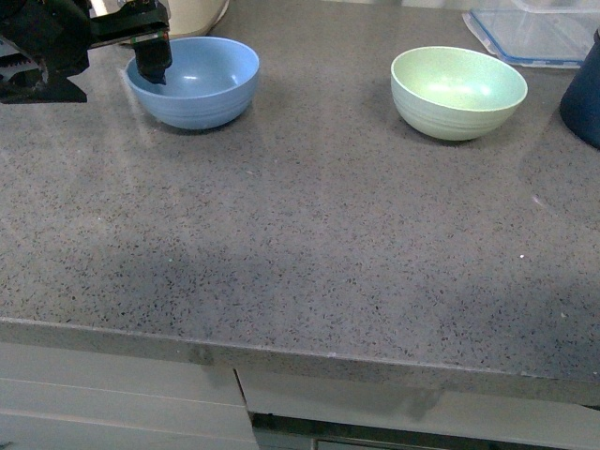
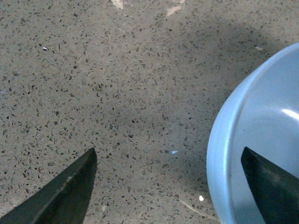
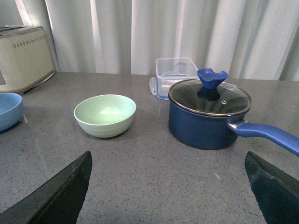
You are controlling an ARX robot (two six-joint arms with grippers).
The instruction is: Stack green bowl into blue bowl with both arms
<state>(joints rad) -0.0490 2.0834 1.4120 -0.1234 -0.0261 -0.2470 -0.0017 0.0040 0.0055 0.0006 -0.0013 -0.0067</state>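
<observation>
The blue bowl point(image 1: 192, 82) stands at the back left of the grey counter, and the green bowl point(image 1: 457, 91) stands upright and empty at the back right, well apart from it. My left gripper point(image 1: 150, 64) is open at the blue bowl's left rim. In the left wrist view the left gripper point(image 2: 168, 150) straddles the bowl's rim point(image 2: 219, 154), one finger point(image 2: 273, 186) inside the bowl and the other over the counter. My right gripper point(image 3: 168, 152) is open and empty, low over the counter, short of the green bowl point(image 3: 105, 114). The blue bowl's edge point(image 3: 8, 109) also shows there.
A navy pot point(image 3: 208, 116) with a glass lid and a long blue handle stands right of the green bowl, its edge also in the front view point(image 1: 583, 98). A clear plastic container point(image 1: 534, 33) sits behind it. A cream toaster point(image 3: 23, 56) stands at the back left.
</observation>
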